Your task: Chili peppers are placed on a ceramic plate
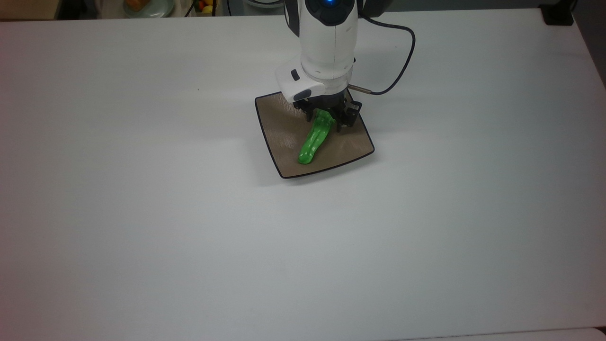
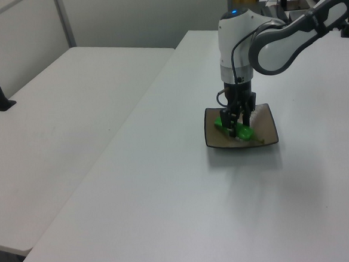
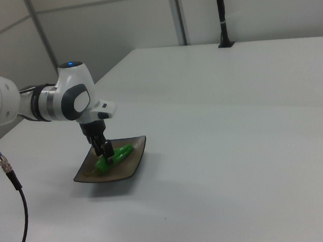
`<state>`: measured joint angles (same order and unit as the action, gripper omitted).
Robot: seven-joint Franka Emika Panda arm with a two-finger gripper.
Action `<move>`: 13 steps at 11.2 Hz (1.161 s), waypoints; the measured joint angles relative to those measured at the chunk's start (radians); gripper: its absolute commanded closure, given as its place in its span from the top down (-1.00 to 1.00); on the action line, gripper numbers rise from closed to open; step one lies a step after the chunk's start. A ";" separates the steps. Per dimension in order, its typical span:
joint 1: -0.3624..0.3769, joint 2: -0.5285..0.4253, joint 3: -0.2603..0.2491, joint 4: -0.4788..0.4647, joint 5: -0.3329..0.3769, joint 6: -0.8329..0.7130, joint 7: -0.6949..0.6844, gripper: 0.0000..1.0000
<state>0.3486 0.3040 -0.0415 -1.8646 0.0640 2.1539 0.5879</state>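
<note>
The chili pepper lies on the ceramic plate, just above centre in the top view, tip toward the plate's near edge. Behind it, the gripper is opening around the pepper's stem end, on the white table.

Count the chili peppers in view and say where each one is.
1. The green chili pepper lies on the ceramic plate, its stem end at the gripper. None elsewhere on the table.
</note>
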 measured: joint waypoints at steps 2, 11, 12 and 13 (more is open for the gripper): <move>-0.001 -0.006 0.000 0.008 0.000 0.000 0.005 1.00; -0.093 -0.250 -0.001 0.257 -0.002 -0.376 -0.020 1.00; -0.111 -0.278 -0.001 0.265 -0.002 -0.427 -0.078 1.00; -0.130 -0.303 -0.001 0.267 -0.002 -0.465 -0.152 1.00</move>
<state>0.2190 0.0005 -0.0422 -1.5980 0.0620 1.6890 0.4358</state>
